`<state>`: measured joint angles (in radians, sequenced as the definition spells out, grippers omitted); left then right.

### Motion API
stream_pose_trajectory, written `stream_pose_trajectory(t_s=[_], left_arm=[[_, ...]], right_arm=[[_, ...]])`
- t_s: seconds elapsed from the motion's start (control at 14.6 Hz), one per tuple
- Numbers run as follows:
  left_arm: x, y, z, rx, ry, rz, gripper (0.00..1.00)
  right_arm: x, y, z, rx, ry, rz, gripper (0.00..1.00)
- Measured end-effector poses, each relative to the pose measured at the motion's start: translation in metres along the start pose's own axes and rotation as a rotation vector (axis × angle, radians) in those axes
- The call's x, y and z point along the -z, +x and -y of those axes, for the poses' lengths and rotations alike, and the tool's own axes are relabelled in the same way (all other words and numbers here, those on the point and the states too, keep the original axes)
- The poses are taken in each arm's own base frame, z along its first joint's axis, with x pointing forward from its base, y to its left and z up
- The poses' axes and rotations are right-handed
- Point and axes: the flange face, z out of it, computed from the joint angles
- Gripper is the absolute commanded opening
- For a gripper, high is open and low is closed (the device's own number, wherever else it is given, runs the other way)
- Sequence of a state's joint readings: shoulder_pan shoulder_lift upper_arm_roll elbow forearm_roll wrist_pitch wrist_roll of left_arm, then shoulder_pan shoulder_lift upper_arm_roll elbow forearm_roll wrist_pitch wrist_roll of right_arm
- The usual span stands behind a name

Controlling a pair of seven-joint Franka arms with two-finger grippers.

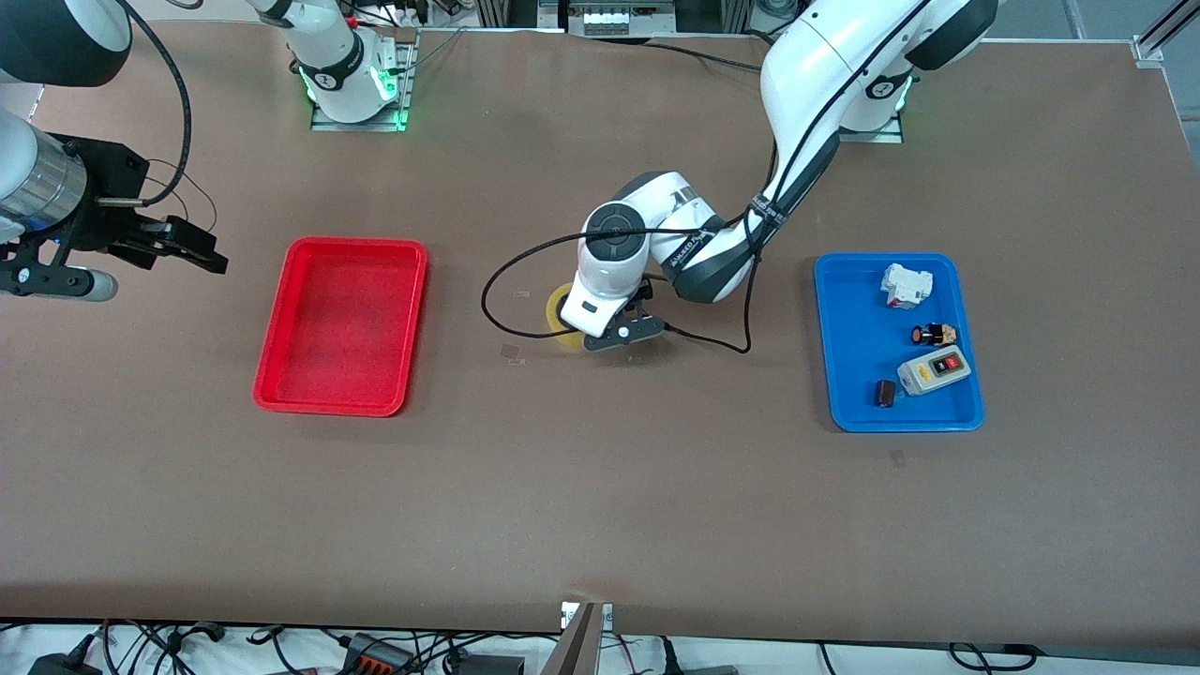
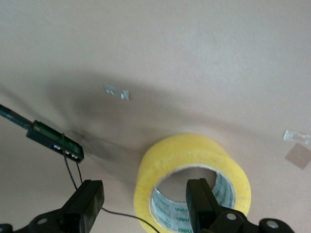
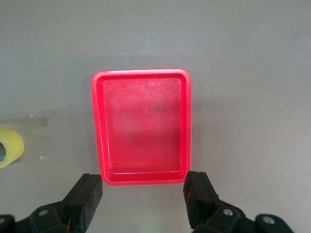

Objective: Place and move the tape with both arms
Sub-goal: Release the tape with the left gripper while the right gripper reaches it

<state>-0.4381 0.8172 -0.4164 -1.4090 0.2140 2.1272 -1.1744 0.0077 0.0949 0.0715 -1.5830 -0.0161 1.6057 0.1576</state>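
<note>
The yellowish tape roll (image 1: pixel 559 308) lies flat on the brown table between the two trays, half hidden under the left arm's wrist. My left gripper (image 1: pixel 622 330) is low over it. In the left wrist view the left gripper (image 2: pixel 146 206) is open and is above the tape (image 2: pixel 175 150), one finger (image 2: pixel 201 204) over the centre hole and the other outside. My right gripper (image 1: pixel 208 253) hangs high in the air at the right arm's end of the table, open and empty. In the right wrist view the right gripper (image 3: pixel 143 201) looks down on the red tray (image 3: pixel 97 126), with the tape (image 3: pixel 10 147) at the frame's edge.
An empty red tray (image 1: pixel 272 349) lies toward the right arm's end. A blue tray (image 1: pixel 827 328) toward the left arm's end holds a white block (image 1: pixel 907 286), a small figure (image 1: pixel 934 334), a grey switch box (image 1: pixel 934 371) and a dark item (image 1: pixel 885 393). Clear tape scraps (image 1: pixel 511 352) lie beside the roll.
</note>
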Motion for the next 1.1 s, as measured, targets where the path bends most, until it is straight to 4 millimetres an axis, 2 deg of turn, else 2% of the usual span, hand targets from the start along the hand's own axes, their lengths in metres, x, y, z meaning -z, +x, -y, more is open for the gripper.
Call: stream_pose_trajectory(t_s=[0.14, 0.21, 0.34, 0.48, 0.69, 1.1], left_arm=[[0.014, 0.018, 0.012, 0.026, 0.022, -0.006, 1.00], [0.028, 0.030, 0.019, 0.038, 0.027, -0.012, 1.00], [0.063, 0.051, 0.039, 0.046, 0.050, -0.022, 1.00], [0.110, 0.070, 0.068, 0.039, 0.084, -0.030, 1.00], [0.167, 0.091, 0.112, 0.016, 0.137, -0.029, 1.00], [0.229, 0.127, 0.198, -0.092, 0.185, 0.050, 1.00]], right_arm=[[-0.002, -0.001, 0.014, 0.024, 0.000, -0.003, 0.98], [-0.005, -0.001, 0.024, 0.042, -0.001, -0.004, 0.98], [-0.017, -0.002, 0.050, 0.084, -0.005, 0.005, 0.98], [-0.033, -0.001, 0.081, 0.121, -0.009, 0.018, 0.98], [-0.063, -0.001, 0.132, 0.153, -0.015, 0.029, 0.98], [-0.135, -0.018, 0.254, 0.198, -0.019, 0.022, 0.98]])
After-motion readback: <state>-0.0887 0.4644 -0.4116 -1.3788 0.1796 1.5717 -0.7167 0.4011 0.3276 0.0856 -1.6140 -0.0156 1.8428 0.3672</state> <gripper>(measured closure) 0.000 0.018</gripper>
